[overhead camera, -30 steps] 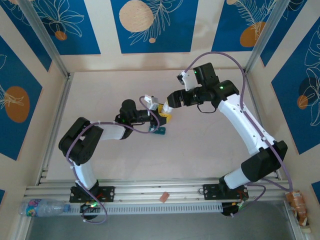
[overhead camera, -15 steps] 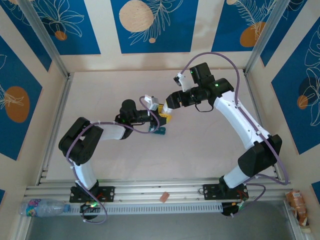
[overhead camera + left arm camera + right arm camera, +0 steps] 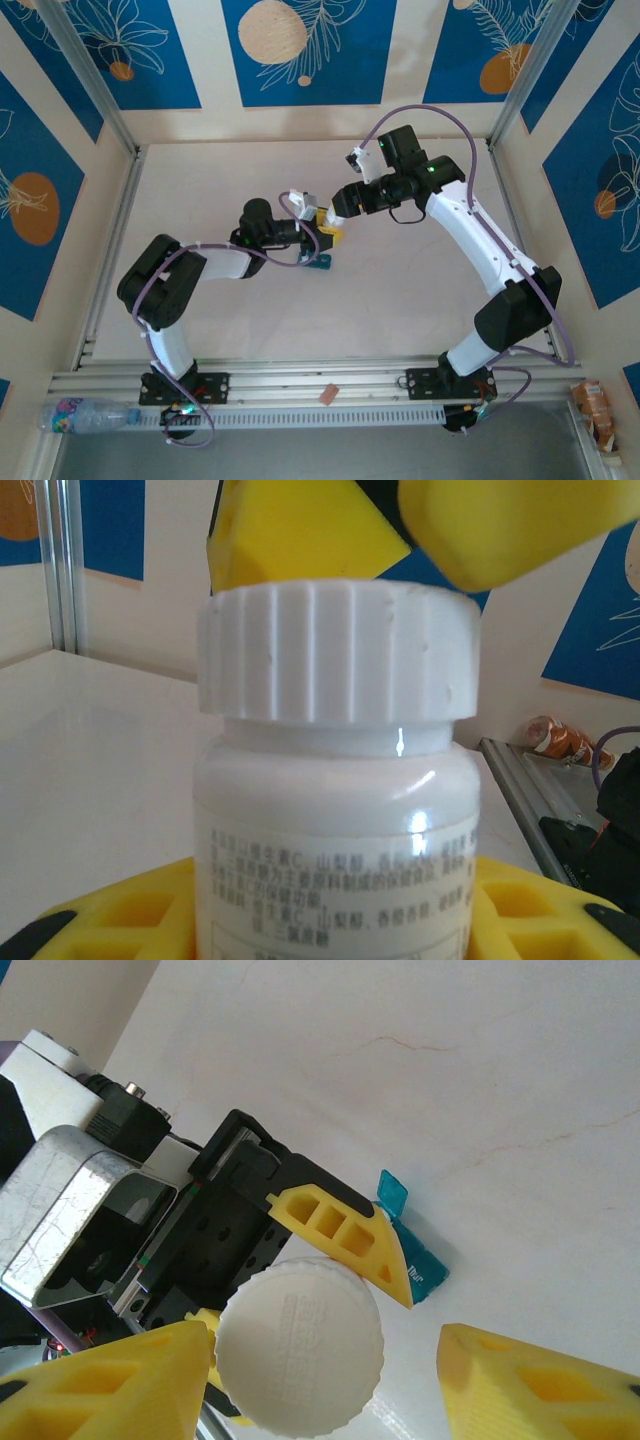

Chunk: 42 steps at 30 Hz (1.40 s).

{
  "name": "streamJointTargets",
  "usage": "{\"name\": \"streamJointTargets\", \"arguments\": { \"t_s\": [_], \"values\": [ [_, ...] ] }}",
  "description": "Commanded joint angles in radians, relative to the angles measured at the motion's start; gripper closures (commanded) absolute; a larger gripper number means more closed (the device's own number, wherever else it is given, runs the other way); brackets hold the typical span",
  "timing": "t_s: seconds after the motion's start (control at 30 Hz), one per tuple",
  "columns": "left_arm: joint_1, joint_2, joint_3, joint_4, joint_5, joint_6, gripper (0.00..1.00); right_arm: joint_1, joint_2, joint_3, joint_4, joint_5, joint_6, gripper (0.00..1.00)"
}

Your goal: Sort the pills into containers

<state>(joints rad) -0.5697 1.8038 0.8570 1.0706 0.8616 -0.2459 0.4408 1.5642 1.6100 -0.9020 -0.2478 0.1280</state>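
White plastic pill bottle (image 3: pixel 335 810) is standing upright between the yellow fingers of the left gripper (image 3: pixel 330 925), which is clamping the bottle's body. Compared with a second earlier, the right arm is closing its gripper slightly with its elbow drawn in, while the left arm is holding the same pose. The right gripper (image 3: pixel 320 1370) is hanging over the bottle's ribbed cap (image 3: pixel 298 1345) with its jaws partly open. One yellow finger is sitting just beside the cap's edge and the other is standing apart from it, so it is gripping nothing. The containers (image 3: pixel 415 1255), a dark teal strip with one flap standing up, are lying on the pale table (image 3: pixel 400 300) just beside the left gripper's fingers. Both grippers are meeting near the table's middle. Bare tabletop is stretching around them out to the metal rails (image 3: pixel 110 250) along the left, right and near edges, all well apart from the bottle.
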Motion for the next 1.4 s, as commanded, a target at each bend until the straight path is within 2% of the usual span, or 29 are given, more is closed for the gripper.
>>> {"name": "streamJointTargets", "arguments": {
  "t_s": [0.0, 0.17, 0.4, 0.6, 0.8, 1.0, 1.13, 1.37],
  "values": [
    [-0.001, -0.015, 0.026, 0.049, 0.025, 0.0, 1.0, 0.01, 0.021, -0.002, 0.009, -0.048, -0.007, 0.39],
    [-0.001, -0.014, 0.025, 0.049, 0.027, 0.002, 1.0, 0.012, 0.025, -0.007, 0.013, -0.06, -0.004, 0.42],
    [-0.001, -0.009, 0.023, 0.058, 0.025, -0.002, 1.0, 0.015, 0.028, -0.019, 0.019, -0.064, 0.008, 0.57],
    [-0.002, -0.006, 0.025, 0.063, 0.024, -0.001, 1.0, 0.042, 0.026, -0.053, 0.042, -0.006, 0.097, 0.62],
    [-0.002, 0.0, 0.021, 0.079, 0.013, -0.001, 1.0, 0.121, 0.065, -0.051, -0.001, 0.204, 0.339, 0.63],
    [0.0, -0.009, 0.009, 0.073, 0.004, 0.008, 1.0, 0.164, 0.054, -0.135, 0.083, 0.248, 0.55, 0.62],
    [-0.001, -0.016, -0.004, 0.078, -0.002, 0.009, 1.0, 0.174, 0.036, -0.167, 0.138, 0.239, 0.596, 0.62],
    [0.0, -0.013, -0.022, 0.1, -0.009, 0.012, 1.0, 0.162, 0.03, -0.133, 0.113, 0.243, 0.595, 0.6]
  ]
}}
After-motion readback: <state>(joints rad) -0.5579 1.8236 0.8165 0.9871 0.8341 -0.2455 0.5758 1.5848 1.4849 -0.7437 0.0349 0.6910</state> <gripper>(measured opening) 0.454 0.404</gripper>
